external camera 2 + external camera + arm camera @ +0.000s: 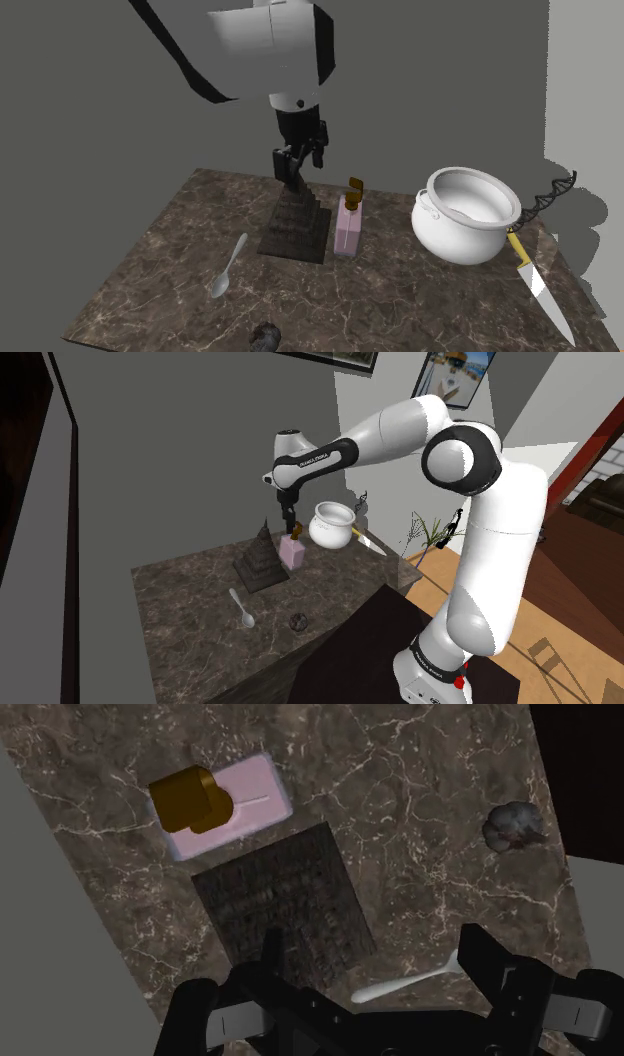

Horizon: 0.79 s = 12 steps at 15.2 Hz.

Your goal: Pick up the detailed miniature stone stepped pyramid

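The dark grey stepped pyramid stands upright on the brown marble tabletop, next to a pink bottle. My black gripper hangs just above the pyramid's peak, pointing down. Seen from the shoulder, the gripper sits above and to the right of the pyramid. In the wrist view the fingers stand apart and open, the gripper holds nothing, and the pyramid lies below, mostly under one fingertip rather than centred between the two.
A pink bottle with a gold cap stands right beside the pyramid. Further along are a white pot and a yellow-handled knife. A spoon and a small dark lump lie toward the table's front. A grey wall backs the table.
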Motion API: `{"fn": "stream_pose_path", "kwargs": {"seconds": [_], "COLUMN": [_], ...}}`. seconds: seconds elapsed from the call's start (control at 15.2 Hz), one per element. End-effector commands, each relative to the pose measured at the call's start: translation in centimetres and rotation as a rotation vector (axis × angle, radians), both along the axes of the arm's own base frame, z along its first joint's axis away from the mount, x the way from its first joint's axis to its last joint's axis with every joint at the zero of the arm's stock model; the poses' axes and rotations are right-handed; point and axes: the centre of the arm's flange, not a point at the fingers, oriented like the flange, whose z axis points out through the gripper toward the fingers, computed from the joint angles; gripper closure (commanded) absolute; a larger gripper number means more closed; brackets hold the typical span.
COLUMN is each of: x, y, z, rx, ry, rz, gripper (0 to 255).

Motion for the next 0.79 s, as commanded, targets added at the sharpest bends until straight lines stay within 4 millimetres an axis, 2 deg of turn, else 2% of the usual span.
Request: {"fn": "stream_pose_path", "kwargs": {"seconds": [0.0, 0.46, 0.53, 0.73], "x": [1.7, 7.4, 7.9, 7.9], "y": [1.2, 5.8, 6.3, 6.3], "z": [-1.5, -6.9, -7.4, -9.0], "rx": [-0.001, -0.007, -0.007, -0.007], "ry": [-0.001, -0.004, -0.004, -0.004], "rz": [0.073, 0.317, 0.344, 0.344], "gripper": [0, 0, 0, 0]}}
